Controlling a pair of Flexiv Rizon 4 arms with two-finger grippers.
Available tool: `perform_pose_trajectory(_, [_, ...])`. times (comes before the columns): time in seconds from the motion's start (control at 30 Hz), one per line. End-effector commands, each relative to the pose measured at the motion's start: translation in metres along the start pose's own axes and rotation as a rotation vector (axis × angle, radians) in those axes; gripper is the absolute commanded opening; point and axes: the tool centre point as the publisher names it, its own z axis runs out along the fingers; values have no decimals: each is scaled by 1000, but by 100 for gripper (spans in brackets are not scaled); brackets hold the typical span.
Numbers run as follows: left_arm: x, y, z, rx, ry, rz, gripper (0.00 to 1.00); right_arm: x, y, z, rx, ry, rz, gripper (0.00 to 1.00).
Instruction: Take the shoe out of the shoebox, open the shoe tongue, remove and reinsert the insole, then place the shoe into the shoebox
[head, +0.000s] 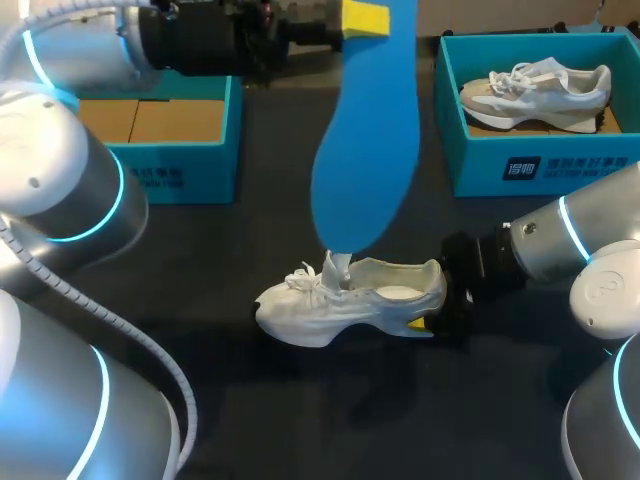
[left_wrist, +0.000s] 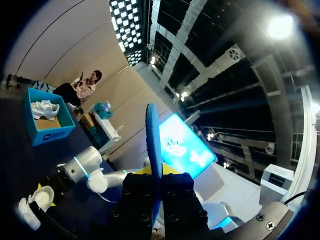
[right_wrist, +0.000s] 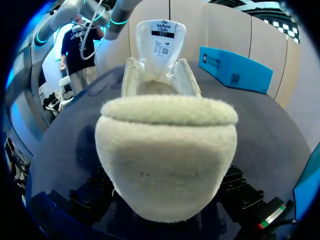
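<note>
Left gripper pinching insole aloft, right gripper clamping shoe heel

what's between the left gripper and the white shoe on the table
The blue insole: the left gripper grips its upper end, and its lower end reaches down to the white shoe; the head view shows it.

A: What is recorded apart from the work items?

B: A dark table is noted, its surface matte.

A: Is anything logged on it?

B: A teal box is seen at the far right, open-topped, with a black label printed on its near wall. A grey-and-white sneaker is observed inside on a brown cardboard floor, white laces up, toe toward the table's middle. Whether it is leaned against a wall cannot be told.
</note>
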Motion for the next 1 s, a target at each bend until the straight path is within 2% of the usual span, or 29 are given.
perform_pose_trajectory(0.03, [4, 12, -11, 36, 13, -12, 0, 1, 0, 2, 4, -2, 0, 0])
perform_pose_trajectory(0.3, [4, 31, -10, 22, 13, -38, 0, 1, 0, 2, 4, -2, 0, 0])
perform_pose_trajectory(0.63, [-4, 31, -6, 26, 3, -40, 0, 1, 0, 2, 4, -2, 0, 0])
perform_pose_trajectory(1.0, [-4, 31, -6, 31, 5, -43, 0, 1, 0, 2, 4, -2, 0, 0])
